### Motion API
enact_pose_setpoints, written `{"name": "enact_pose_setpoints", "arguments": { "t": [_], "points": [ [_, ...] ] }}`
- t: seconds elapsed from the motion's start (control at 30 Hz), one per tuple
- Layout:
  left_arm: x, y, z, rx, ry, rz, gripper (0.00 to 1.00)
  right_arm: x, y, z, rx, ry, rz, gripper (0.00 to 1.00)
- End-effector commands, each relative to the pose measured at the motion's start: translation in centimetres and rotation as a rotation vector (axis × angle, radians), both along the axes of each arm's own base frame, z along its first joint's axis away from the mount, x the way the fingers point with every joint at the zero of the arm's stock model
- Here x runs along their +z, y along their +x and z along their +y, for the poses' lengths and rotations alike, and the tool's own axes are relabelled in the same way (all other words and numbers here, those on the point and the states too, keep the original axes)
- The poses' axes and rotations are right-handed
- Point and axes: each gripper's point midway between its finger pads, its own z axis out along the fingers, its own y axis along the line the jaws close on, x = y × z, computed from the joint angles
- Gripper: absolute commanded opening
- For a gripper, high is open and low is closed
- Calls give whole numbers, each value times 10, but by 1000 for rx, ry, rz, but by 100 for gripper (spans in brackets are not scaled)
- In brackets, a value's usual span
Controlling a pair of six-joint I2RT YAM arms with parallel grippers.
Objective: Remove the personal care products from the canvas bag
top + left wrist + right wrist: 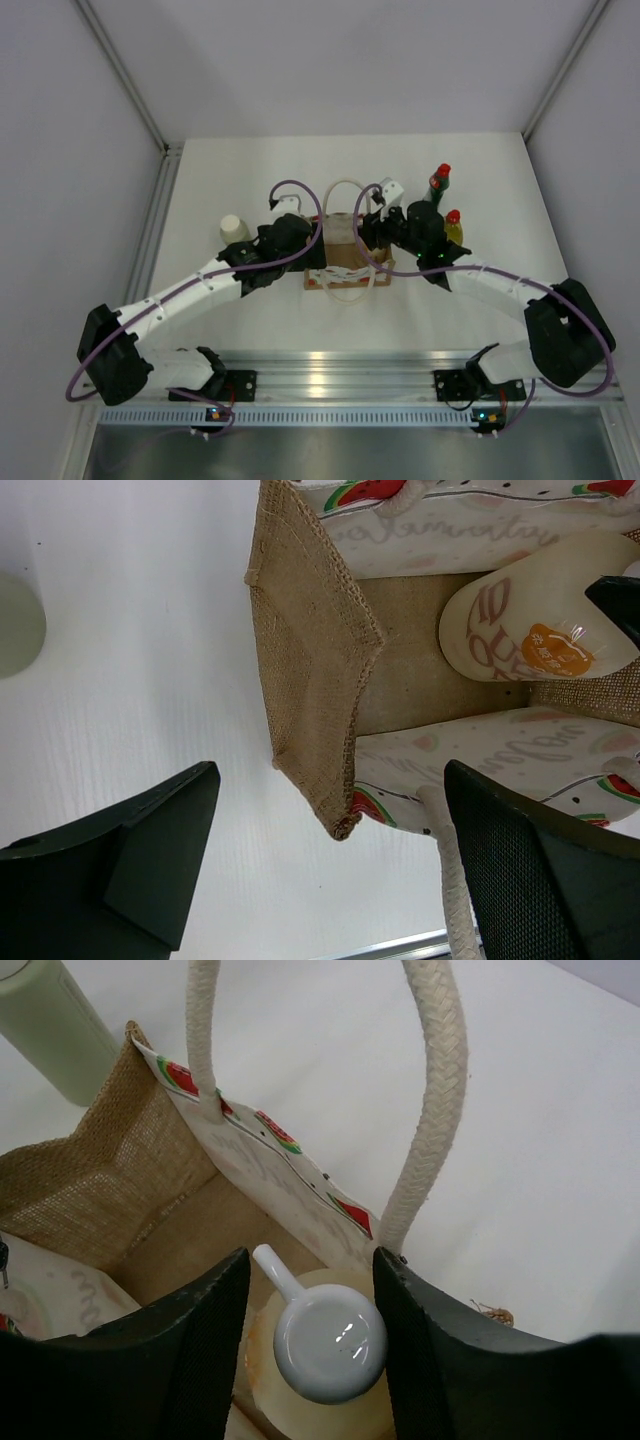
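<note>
The canvas bag (345, 262) stands mid-table, its mouth open. The cream bottle with the white pump (330, 1345) stands inside it and also shows in the left wrist view (530, 630). My right gripper (310, 1260) reaches into the bag, open, one finger on each side of the pump head; the right finger touches it and the left stands slightly off. My left gripper (330, 780) is open and straddles the bag's left corner (330, 730). The pale green bottle (233, 229), the dark green bottle (439, 181) and the yellow bottle (453, 229) stand on the table.
The bag's rope handles (425, 1090) rise on either side of my right gripper. The pale green bottle (50, 1030) stands just left of the bag. The dark green and yellow bottles stand close behind my right wrist (420, 232). A metal rail (340, 375) runs along the near table edge.
</note>
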Motion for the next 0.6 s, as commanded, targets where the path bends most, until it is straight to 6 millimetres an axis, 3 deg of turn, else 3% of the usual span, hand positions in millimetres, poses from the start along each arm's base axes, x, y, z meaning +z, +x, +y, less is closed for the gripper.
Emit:
{"name": "enact_pose_setpoints", "arguments": {
  "t": [0.0,0.27,0.5,0.57],
  "points": [
    [8,4,-5,-10,-17,-25,98,20,5,9,30,79,-88,49],
    [7,4,-5,-12,-13,-25,98,12,6,8,47,73,-91,34],
    [8,4,-5,-11,-17,-26,98,25,1,13,97,121,-135,0],
    [9,4,-5,-9,-20,-27,98,35,0,17,117,143,-158,0]
  ]
}}
